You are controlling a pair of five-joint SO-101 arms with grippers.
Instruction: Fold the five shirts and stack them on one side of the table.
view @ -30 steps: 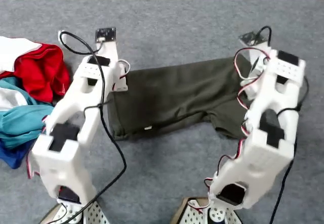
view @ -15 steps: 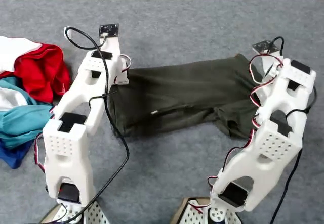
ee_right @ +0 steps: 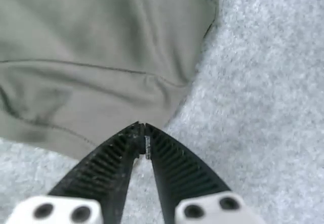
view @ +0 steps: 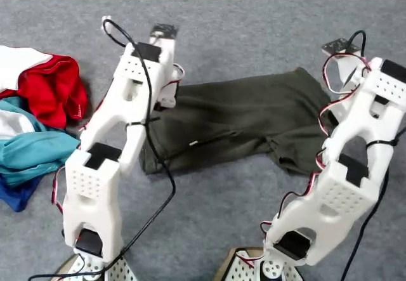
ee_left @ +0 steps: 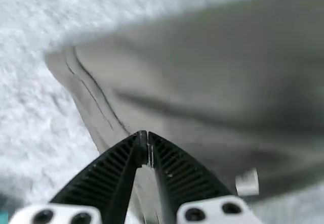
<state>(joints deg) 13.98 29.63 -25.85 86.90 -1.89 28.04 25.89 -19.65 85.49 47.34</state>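
Note:
An olive shirt (view: 241, 119) lies spread across the middle of the grey table (view: 222, 33), its near edge doubled over with a small white label (view: 193, 144) showing. My left gripper (ee_left: 144, 135) is shut and empty just above the shirt's (ee_left: 202, 72) left end, near a seam. At the right end, my right gripper (ee_right: 142, 128) is shut and empty above the shirt's (ee_right: 91, 42) hem beside bare table. In the high view both arms reach over the shirt's two ends and cover the grippers.
A loose pile lies at the left edge: a white shirt (view: 16, 62), a red shirt (view: 54, 94), a teal shirt (view: 32, 151) and a blue shirt (view: 16, 192). Both arm bases stand at the near edge.
Both arms have moved slightly to the right and up. The shirt's near edge and its label have been drawn up over the rest.

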